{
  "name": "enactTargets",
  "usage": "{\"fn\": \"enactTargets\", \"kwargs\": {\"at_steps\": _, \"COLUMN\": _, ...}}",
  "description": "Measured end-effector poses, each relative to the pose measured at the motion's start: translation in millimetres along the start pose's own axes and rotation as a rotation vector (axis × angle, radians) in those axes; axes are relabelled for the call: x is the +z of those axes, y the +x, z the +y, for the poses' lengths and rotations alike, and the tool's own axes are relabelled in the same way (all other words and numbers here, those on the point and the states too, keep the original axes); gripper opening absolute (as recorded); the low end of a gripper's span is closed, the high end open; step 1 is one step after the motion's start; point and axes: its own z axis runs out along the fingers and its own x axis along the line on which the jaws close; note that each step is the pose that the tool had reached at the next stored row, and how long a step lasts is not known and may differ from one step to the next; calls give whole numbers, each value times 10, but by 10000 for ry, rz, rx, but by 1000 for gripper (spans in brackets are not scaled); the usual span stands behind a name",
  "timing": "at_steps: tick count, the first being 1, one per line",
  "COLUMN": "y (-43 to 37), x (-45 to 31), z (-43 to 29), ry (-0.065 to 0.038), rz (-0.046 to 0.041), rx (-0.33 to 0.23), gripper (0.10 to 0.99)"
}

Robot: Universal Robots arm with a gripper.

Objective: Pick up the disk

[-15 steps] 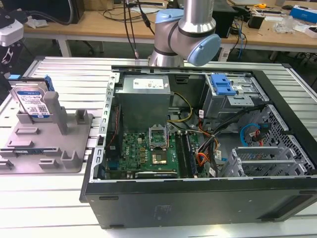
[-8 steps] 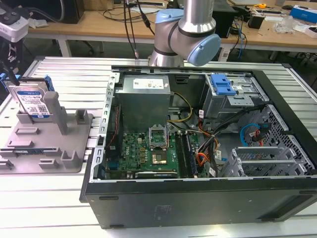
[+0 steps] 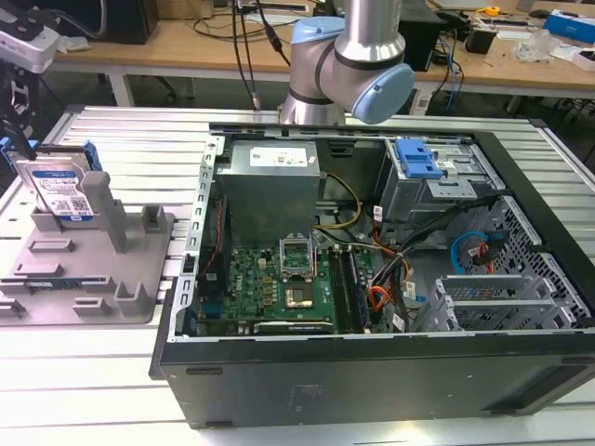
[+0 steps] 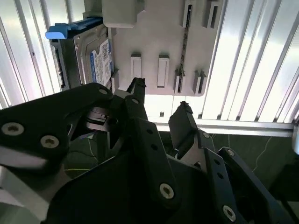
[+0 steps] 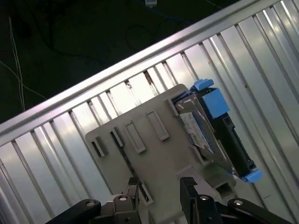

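The disk (image 3: 58, 190) stands on edge in the grey holder (image 3: 93, 269) at the exterior view's left, silver with a blue-and-white label and blue side rails. My gripper (image 3: 17, 116) hangs above the holder's far left corner, higher than the disk and just beside it. In both wrist views I look down past the black fingers. The gripper (image 4: 161, 100) is open with nothing between its fingers, over the holder (image 4: 159, 42), and the disk (image 4: 96, 60) lies off to one side. The first wrist view shows the same gripper (image 5: 160, 183), disk (image 5: 215, 135) and holder (image 5: 140, 154).
An open computer case (image 3: 177, 307) takes up the middle and right of the slatted metal table (image 3: 93, 390), with a blue caddy (image 3: 416, 158) inside. The arm's base (image 3: 349, 56) stands behind the case. The holder's upright posts (image 3: 107, 209) rise next to the disk.
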Motion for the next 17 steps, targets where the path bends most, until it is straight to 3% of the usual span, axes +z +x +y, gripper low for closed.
{"fn": "enactTargets", "kwargs": {"at_steps": 3, "y": 0, "x": 4, "z": 0, "ry": 22, "rz": 9, "rx": -683, "gripper": 482}}
{"fn": "enactTargets", "kwargs": {"at_steps": 9, "y": 0, "x": 15, "z": 0, "ry": 82, "rz": 37, "rx": -2648, "gripper": 482}}
{"fn": "enactTargets", "kwargs": {"at_steps": 17, "y": 0, "x": 22, "z": 0, "ry": 108, "rz": 52, "rx": -3423, "gripper": 482}}
